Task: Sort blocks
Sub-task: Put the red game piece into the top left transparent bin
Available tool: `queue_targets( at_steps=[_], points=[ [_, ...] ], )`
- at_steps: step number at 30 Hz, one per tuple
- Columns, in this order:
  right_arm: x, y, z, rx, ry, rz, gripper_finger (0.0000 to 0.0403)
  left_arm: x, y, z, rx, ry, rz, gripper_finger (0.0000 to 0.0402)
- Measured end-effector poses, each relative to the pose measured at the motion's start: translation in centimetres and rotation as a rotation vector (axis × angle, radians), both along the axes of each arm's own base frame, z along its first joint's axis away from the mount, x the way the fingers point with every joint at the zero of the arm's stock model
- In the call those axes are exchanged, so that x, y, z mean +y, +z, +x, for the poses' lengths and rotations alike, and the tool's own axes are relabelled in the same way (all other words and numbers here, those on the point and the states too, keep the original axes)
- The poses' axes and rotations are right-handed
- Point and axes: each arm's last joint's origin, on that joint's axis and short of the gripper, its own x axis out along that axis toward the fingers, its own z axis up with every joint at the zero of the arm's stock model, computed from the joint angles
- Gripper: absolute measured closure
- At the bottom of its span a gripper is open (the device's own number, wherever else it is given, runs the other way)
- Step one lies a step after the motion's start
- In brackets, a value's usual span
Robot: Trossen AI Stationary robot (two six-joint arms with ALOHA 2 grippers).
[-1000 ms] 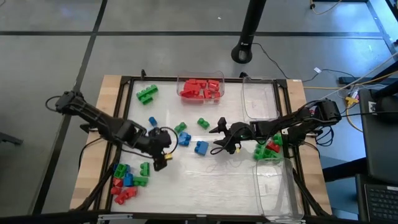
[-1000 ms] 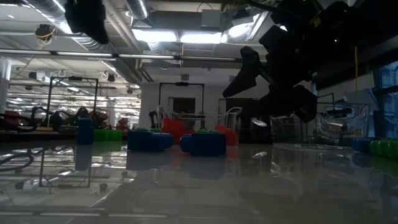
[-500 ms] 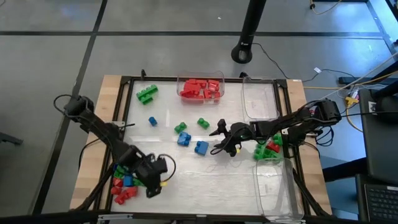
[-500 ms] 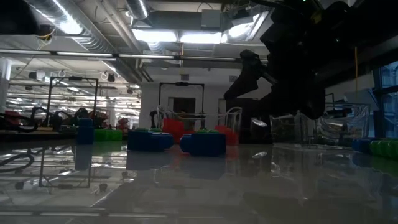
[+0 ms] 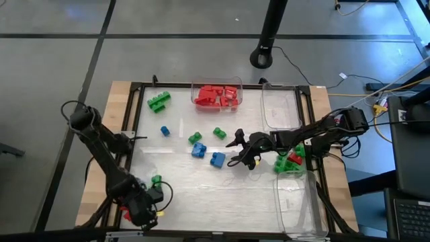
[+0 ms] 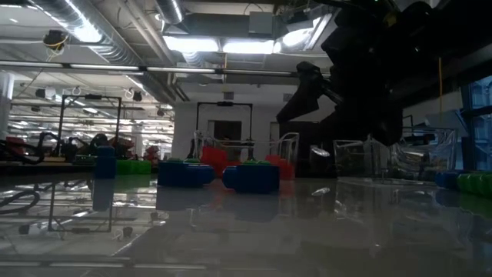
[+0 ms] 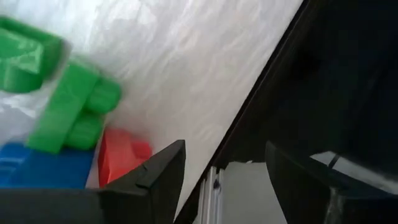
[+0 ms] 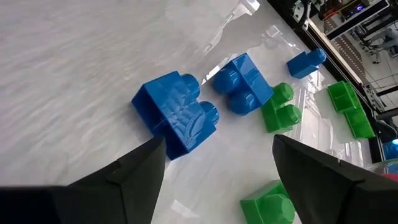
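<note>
Flanking blue block: green blocks

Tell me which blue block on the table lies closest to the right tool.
The blue block just left of the right tool; the other two blue ones, and, lie farther left.

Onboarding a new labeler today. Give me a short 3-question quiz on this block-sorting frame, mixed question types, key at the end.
1. True or false: the bin of red blocks sits at the table's far edge.
2. Which block lies nearest the open right gripper? A) blue block B) green block C) red block
3. Fill in: the left gripper is at the table's near-left corner, over a pile of ____ blocks.

Key: 1 true. 2 A. 3 mixed red, green and blue blocks.
</note>
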Motion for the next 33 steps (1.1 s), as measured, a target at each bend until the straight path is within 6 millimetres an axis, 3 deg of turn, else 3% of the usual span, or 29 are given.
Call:
queue_targets(
  at_steps=[17, 33],
  points=[
    [0.0, 0.0, 0.0, 0.005, -0.004, 0.006, 0.0110, -0.1, -0.4, -2.2, -0.021, -0.338, 0.165, 0.0196],
    [0.0, 0.0, 0.0, 0.007, -0.014, 0.022, 0.0110, 0.3, -0.7, -2.8, 0.002, -0.333, 0.243, 0.0196]
  ],
)
